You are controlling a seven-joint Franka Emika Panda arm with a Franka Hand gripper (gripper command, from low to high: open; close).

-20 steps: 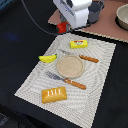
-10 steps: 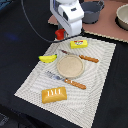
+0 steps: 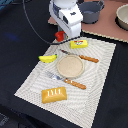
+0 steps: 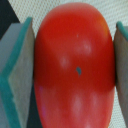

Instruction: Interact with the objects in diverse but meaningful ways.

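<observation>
Placemat spreads out from under claw toward me. Round wooden plate at mat centre, nothing on it; knife and fork flank it. Grey pot beyond claw, contents not visible. Bread loaf far from claw, near mat edge. Butter block just beside claw; banana near it. Claw clamps tomato: in wrist view I see both pads tight against its sides.
</observation>
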